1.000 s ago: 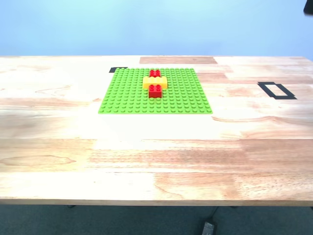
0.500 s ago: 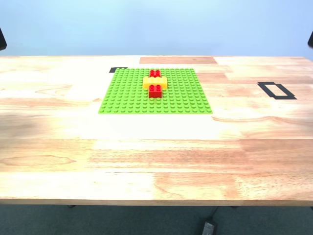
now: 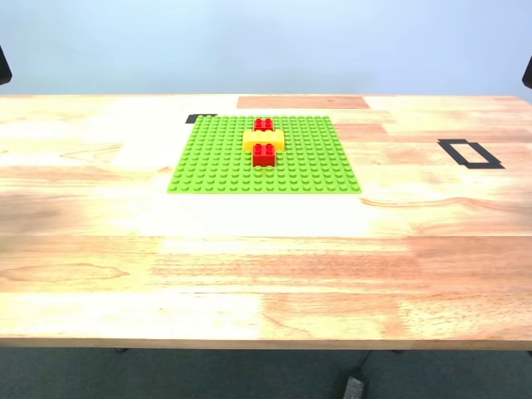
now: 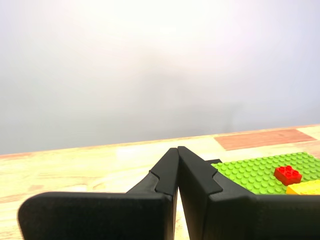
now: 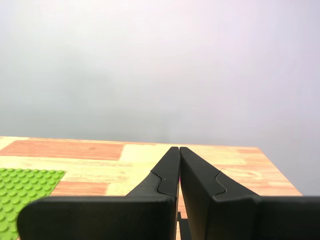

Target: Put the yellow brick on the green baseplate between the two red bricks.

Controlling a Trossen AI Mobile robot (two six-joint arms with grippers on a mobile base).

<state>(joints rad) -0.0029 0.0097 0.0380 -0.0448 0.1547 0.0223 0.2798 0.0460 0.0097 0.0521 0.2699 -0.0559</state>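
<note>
Exterior view: the yellow brick sits on the green baseplate between the 2 red bricks, touching both, on the desk.

First wrist view: my first pincer is pressed together, empty.

Second wrist view: my second pincer is likewise together, empty.

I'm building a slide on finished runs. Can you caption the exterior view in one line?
Yellow brick sits on the green baseplate between two red bricks, no gripper touching it.
</note>
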